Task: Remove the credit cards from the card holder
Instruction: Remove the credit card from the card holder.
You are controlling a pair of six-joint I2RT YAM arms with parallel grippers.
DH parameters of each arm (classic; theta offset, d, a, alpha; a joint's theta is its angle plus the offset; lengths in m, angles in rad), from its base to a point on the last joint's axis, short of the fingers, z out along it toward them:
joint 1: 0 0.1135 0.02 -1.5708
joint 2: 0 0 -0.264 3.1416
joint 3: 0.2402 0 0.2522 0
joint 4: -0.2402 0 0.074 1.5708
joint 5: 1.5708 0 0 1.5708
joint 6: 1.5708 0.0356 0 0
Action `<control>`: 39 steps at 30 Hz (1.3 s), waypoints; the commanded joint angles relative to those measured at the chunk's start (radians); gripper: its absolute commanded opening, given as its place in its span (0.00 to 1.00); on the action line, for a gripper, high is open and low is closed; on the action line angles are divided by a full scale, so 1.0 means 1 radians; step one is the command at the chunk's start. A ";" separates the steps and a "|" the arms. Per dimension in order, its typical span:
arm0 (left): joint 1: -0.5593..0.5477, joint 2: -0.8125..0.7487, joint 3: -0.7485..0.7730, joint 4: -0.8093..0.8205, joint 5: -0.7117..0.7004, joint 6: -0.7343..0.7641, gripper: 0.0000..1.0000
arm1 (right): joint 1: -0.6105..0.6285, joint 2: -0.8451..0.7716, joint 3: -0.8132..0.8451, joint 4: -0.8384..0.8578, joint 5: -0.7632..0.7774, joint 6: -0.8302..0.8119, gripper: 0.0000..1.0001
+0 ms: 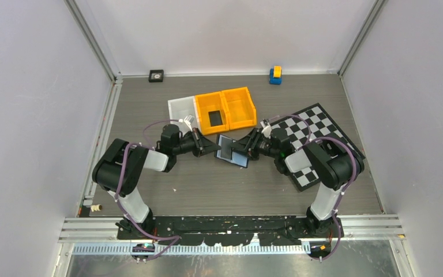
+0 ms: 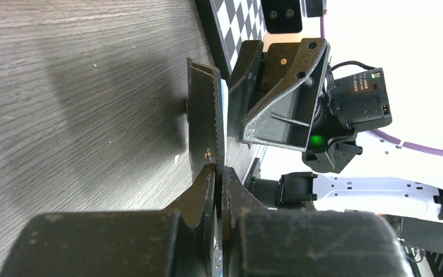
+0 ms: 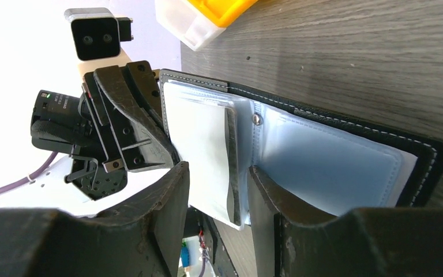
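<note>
At table centre, between the two arms, the card holder [image 3: 334, 156] is held open, its pale inner panels facing the right wrist camera.

Left to right:
- The left gripper [image 2: 219, 173] is clenched on one edge of the holder, which stands on edge just above the wood.
- The right gripper [image 3: 218, 173] has its jaws apart on either side of a pale sleeve leaf. Whether its pads bear on the leaf cannot be told.

Progress, as judged: partly done. One dark card [image 1: 215, 118] lies in the left yellow bin [image 1: 199, 112]. A dark edge [image 3: 231, 161] in the straddled leaf suggests at least one of the credit cards is yet to be drawn.

Count:
- Holder: one.
- Cards out: one.
- Cards inside: number not determinable.
- Yellow bins: two.
- White bin [image 1: 180, 109]: one.
</note>
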State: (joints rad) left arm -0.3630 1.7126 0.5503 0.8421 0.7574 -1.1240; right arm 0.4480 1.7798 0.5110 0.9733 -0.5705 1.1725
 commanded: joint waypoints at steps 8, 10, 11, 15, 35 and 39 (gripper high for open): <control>0.018 0.031 0.000 0.205 0.055 -0.093 0.00 | 0.024 0.042 0.037 0.232 -0.063 0.094 0.30; 0.018 0.043 0.003 0.215 0.059 -0.102 0.00 | 0.026 0.039 0.037 0.242 -0.067 0.098 0.25; 0.018 0.047 0.003 0.223 0.060 -0.106 0.00 | 0.026 0.035 0.037 0.242 -0.069 0.097 0.21; 0.018 0.056 0.002 0.224 0.060 -0.111 0.00 | 0.027 0.010 0.029 0.251 -0.072 0.087 0.14; 0.063 0.050 -0.045 0.361 0.070 -0.190 0.00 | -0.032 -0.087 -0.038 0.171 -0.005 0.032 0.01; 0.072 0.052 -0.050 0.370 0.071 -0.195 0.00 | -0.047 -0.090 -0.052 0.169 0.007 0.033 0.00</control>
State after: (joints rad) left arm -0.3065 1.7634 0.5079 1.1137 0.8131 -1.3045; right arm 0.4160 1.7309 0.4702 1.0843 -0.5705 1.2087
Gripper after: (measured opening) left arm 0.025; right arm 0.022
